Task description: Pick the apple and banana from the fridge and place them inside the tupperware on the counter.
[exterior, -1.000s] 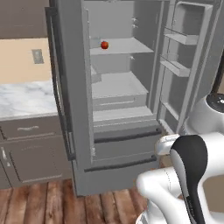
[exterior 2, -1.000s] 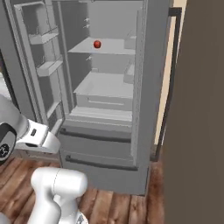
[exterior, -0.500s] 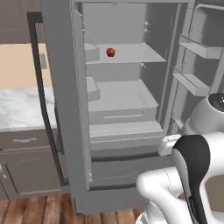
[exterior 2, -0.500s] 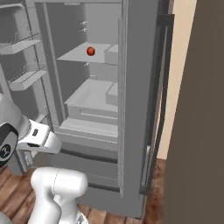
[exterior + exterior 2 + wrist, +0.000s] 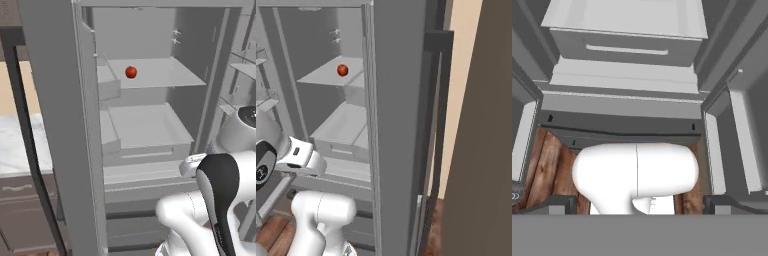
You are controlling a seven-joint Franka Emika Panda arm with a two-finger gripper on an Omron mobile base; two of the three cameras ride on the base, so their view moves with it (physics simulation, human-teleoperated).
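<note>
The fridge (image 5: 55,100) stands open in front of me, its pale shelves and drawers bare to view. A small red apple (image 5: 131,72) rests on the upper shelf, toward its left side, and also shows as the apple (image 5: 342,70) from the right. The banana and the tupperware are out of view. A strip of the marble counter (image 5: 15,145) lies left of the fridge. My gripper (image 5: 640,206) hangs low before the fridge's drawer (image 5: 627,49), well below the apple. Its fingertips (image 5: 547,205) stand far apart, open, with nothing between them.
The fridge's left door (image 5: 30,150) and right door (image 5: 406,125) swing out on either side of me. Door bins (image 5: 245,70) line the right door. A brown cabinet (image 5: 20,220) sits under the counter. Wooden floor (image 5: 547,160) shows beneath the fridge. A dark brown panel (image 5: 481,150) stands at far right.
The whole picture has shifted and grown: the base has driven closer to the fridge. The apple keeps its place on the shelf. The gripper stays open.
</note>
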